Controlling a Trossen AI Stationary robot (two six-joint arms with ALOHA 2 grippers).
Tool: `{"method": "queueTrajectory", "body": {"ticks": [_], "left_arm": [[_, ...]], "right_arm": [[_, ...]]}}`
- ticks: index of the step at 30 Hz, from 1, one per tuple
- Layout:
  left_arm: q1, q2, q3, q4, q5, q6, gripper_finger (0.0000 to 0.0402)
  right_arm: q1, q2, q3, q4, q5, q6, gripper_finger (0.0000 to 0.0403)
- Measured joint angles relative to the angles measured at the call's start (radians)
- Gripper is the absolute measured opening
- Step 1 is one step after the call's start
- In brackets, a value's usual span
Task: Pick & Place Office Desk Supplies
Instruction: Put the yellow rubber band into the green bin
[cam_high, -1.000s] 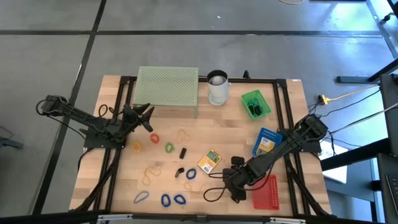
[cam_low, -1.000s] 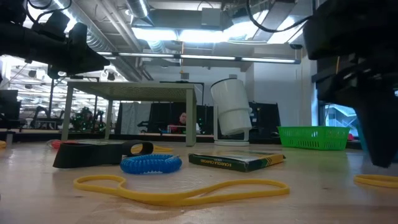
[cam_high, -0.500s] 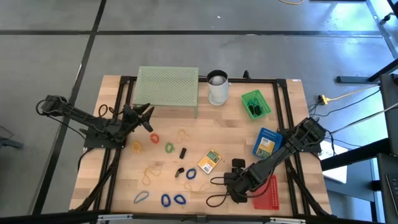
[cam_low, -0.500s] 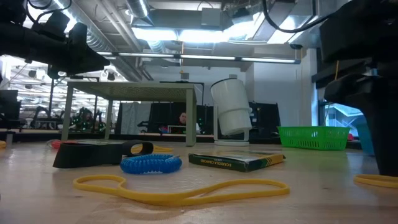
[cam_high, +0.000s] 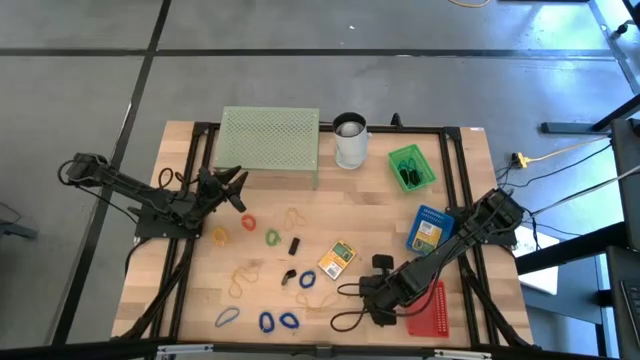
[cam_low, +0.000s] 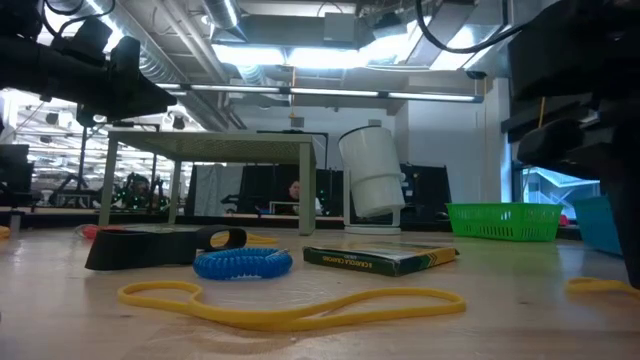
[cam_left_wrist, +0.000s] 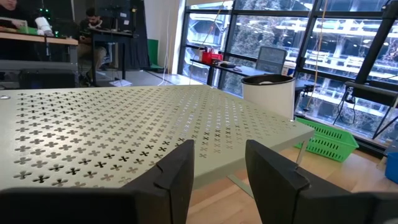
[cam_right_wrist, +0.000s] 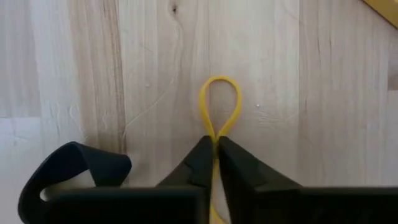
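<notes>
Office desk supplies lie scattered on the wooden table (cam_high: 460, 190): blue bands (cam_high: 267, 322), a green band (cam_high: 272, 237), black clips (cam_high: 294, 245), a yellow card pack (cam_high: 338, 258). My right gripper (cam_right_wrist: 216, 148) stands near the table's front right, pointing down and shut on a yellow rubber band (cam_right_wrist: 219, 102), which also shows in the low view (cam_low: 598, 285). My left gripper (cam_left_wrist: 217, 168) hovers open at the table's left, level, beside the pale green mesh stand (cam_high: 270, 140). My right gripper pinches the yellow rubber band between its two fingertips at a narrow point (cam_right_wrist: 216, 138), where the two strands are squeezed together. The fingers come from above, pointing steeply down. The band's free loop lies flat on the wood beyond the fingertips.
A white cup (cam_high: 350, 140) and a green basket (cam_high: 411, 167) stand at the back. A blue box (cam_high: 429, 228) and a red item (cam_high: 427, 308) lie close to the right arm. A dark loop (cam_right_wrist: 68, 168) lies beside the right fingers.
My right gripper has shut over the yellow rubber band at the table's front right, squeezing its strands together. The left arm has kept still.
</notes>
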Motion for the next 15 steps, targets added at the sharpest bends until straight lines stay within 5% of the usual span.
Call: {"method": "queueTrajectory", "body": {"ticks": [10, 15], "left_arm": [[0.000, 0.000, 0.000, 0.000, 0.000, 0.000, 0.0139], [0.000, 0.000, 0.000, 0.000, 0.000, 0.000, 0.0139]], "right_arm": [[-0.001, 0.005, 0.030, -0.005, 0.070, 0.031, 0.0003], [-0.010, -0.007, 0.068, 0.017, 0.228, 0.050, 0.0002]]}}
